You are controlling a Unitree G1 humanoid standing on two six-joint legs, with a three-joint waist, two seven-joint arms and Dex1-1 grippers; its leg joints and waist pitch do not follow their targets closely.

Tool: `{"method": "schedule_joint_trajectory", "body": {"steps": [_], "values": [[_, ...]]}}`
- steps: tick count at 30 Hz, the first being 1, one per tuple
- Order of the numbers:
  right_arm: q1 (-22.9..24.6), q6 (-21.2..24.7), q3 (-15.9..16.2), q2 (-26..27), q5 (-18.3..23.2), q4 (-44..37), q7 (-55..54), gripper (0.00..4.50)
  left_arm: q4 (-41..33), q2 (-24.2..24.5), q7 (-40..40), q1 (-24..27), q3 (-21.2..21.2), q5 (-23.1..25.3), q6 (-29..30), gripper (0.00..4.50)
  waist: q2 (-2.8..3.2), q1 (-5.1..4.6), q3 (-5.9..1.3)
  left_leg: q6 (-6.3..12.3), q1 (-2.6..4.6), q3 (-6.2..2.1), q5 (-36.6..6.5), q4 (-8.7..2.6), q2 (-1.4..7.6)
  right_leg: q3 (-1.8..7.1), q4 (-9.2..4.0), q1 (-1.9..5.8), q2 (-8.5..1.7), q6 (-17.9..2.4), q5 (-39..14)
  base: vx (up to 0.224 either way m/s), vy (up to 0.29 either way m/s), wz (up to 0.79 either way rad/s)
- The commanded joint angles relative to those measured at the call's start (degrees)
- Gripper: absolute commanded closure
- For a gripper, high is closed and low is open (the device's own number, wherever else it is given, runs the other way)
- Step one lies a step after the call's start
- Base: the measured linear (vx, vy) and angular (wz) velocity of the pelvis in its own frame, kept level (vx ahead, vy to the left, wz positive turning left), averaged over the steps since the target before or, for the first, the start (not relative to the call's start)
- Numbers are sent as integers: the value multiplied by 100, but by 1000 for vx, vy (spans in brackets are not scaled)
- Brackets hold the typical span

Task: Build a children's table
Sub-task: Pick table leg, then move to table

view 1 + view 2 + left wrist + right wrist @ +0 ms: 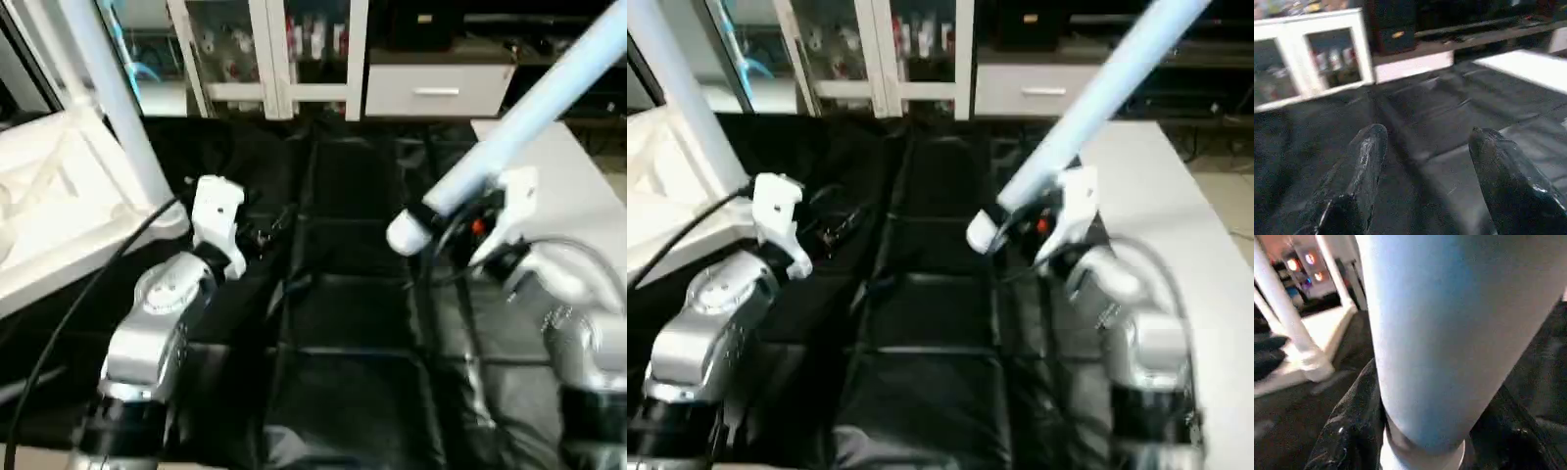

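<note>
The children's table's white tabletop (49,196) lies underside up at the far left of the black-covered work table. One white leg (113,98) stands upright in its near corner socket, and a second standing leg (1334,269) shows behind it in the right wrist view. My right gripper (458,217) is shut on another white leg (529,108) near its thick end, holding it tilted up and away to the right above the cover. My left gripper (1425,161) hangs open over the black cover beside the tabletop's corner, with nothing between its fingers (1361,161).
The black cover (353,313) spreads in folds across the middle. A white surface (578,186) lies at the right. A white glass-door cabinet (284,49) and a drawer (436,90) stand behind the table. A black cable (88,284) runs along my left forearm.
</note>
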Motion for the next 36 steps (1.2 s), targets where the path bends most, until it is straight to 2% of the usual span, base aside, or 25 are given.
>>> {"method": "schedule_joint_trajectory", "body": {"steps": [1,2,3,4,6,7,8,9,10,11,15,16,17,20,22,23,24,25,27,28,29,30,31,32,36], "values": [[11,179,60,170,265,-352,-230,264,-95,9,203,31,168,96,8,140,-46,-30,-388,1192,199,-56,246,-656,207,197,-578,154,-280,-1360,-2095,5,228,10],[22,193,58,194,288,-365,-244,264,-98,6,215,35,164,100,6,140,74,-281,-415,1974,663,-134,443,-842,173,-215,-51,-179,350,-1025,-1461,5,228,10],[43,221,54,244,336,-393,-274,264,-103,1,239,43,156,106,1,140,74,-281,-415,1974,663,-134,443,-842,173,-215,-51,-179,350,-1025,-1461,-13,248,15],[65,251,48,303,354,-428,-305,264,-103,-4,273,48,139,113,-7,140,134,-355,-374,2486,605,-137,862,-1097,397,-434,799,-367,406,-354,-993,-13,133,9],[70,342,54,399,355,-447,-352,264,-128,-2,315,72,100,155,-12,140,22,-276,-349,2628,576,-123,1105,-1113,548,-425,853,-420,224,19,-894,-43,196,-2],[63,377,79,397,346,-447,-353,264,-135,4,322,84,90,173,-13,140,-124,-239,-385,2196,603,-94,578,-1137,520,-256,604,-318,52,120,-697,-98,225,-19],[64,388,89,392,343,-453,-356,264,-137,5,325,87,90,177,-13,140,-508,-130,-443,959,302,178,-829,-850,168,285,-40,-75,-649,578,-792,-79,136,-17],[60,401,111,384,327,-447,-356,264,-132,13,326,89,99,181,-18,140,-594,57,-366,479,-5,-32,-1097,318,-188,901,-689,-69,-1450,607,-1390,-92,149,-1],[60,401,111,384,327,-447,-356,264,-132,13,326,89,99,181,-18,140,-337,-138,-406,-488,-374,-607,-940,972,-260,1043,-698,175,-1703,482,-2529,-89,195,-18],[60,423,123,381,334,-456,-379,264,-131,17,330,91,106,185,-22,140,-412,-218,-237,-1112,-490,-679,-1000,1039,-331,525,-668,269,-1359,231,-3244,-89,195,-18],[17,268,305,350,74,-325,-494,264,-54,39,382,8,171,206,-48,140,-329,-233,-218,-473,174,-423,-768,-85,-81,71,-837,321,-794,-1199,-3674,-80,293,-20],[9,202,354,354,-24,-263,-536,264,-33,40,393,-13,178,219,-65,140,29,-664,-278,669,684,-507,-1348,-911,68,-387,52,-133,325,-1073,-2338,-47,134,11],[1,181,371,361,-59,-234,-560,264,-20,41,397,-25,182,225,-74,140,158,-757,-270,1202,752,-578,-1252,-1105,127,-475,704,-210,403,-851,-1319,-90,297,14],[-25,79,393,417,-141,-153,-633,264,2,23,443,-56,183,240,-73,140,-56,-682,-278,2219,892,-518,-40,-1095,382,-454,670,-343,226,-406,-772,-79,328,2],[-63,-86,500,394,-352,-52,-694,264,25,12,490,-84,173,264,-83,140,-479,-552,-369,1333,624,-321,-717,-1002,217,90,36,-37,-390,-136,-544,-90,216,-3],[-103,-179,556,395,-481,20,-758,264,52,7,530,-111,177,288,-84,140,-605,-148,-486,318,12,-324,-1051,478,-247,1079,-677,195,-1479,439,-1320,-101,206,2],[-135,-273,606,391,-607,80,-818,264,79,4,557,-132,185,302,-85,140,-542,-303,-473,-65,-199,-575,-908,729,-261,1160,-659,327,-1609,262,-1308,-83,222,-10],[-144,-298,620,390,-640,96,-834,264,86,4,564,-137,187,305,-85,140,-519,-279,-359,-790,-300,-625,-905,794,-352,731,-633,366,-1253,60,-1432,-82,243,-23],[-223,-569,744,375,-1026,271,-1046,264,167,14,636,-177,211,350,-98,140,-507,-209,-356,-857,-70,-556,-717,458,-259,604,-704,423,-921,-1254,-1458,-88,263,-13],[-250,-750,776,371,-1217,366,-1165,264,204,15,657,-189,223,357,-116,140,-470,-204,-356,-667,-8,-532,-435,201,-191,517,-738,413,-796,-1544,-1502,-75,357,7],[-268,-995,815,355,-1418,460,-1300,264,243,9,671,-201,242,366,-135,140,-151,-278,-366,537,376,-426,-73,-747,-41,106,-559,182,-42,-1512,-1788,-75,357,7],[-282,-1129,843,334,-1545,532,-1394,264,282,5,692,-209,256,380,-149,140,9,-457,-383,1067,772,-494,-111,-875,115,-149,-35,-250,438,-1258,-1615,-74,360,18],[-296,-1170,859,318,-1603,581,-1435,264,311,3,713,-213,264,395,-158,140,104,-573,-348,1591,720,-492,-211,-1137,221,-359,734,-288,484,-789,-1357,-75,350,11],[-310,-1190,840,326,-1624,618,-1479,264,339,-5,740,-215,277,400,-159,140,72,-563,-309,1680,671,-464,-295,-1136,247,-407,810,-321,466,-682,-1233,-75,350,11],[-342,-1168,671,436,-1467,649,-1421,264,399,-87,837,-221,314,382,-149,140,-343,-381,-381,1643,798,-365,-179,-1132,345,-109,332,-282,-104,-166,-524,-75,277,-3]]}}
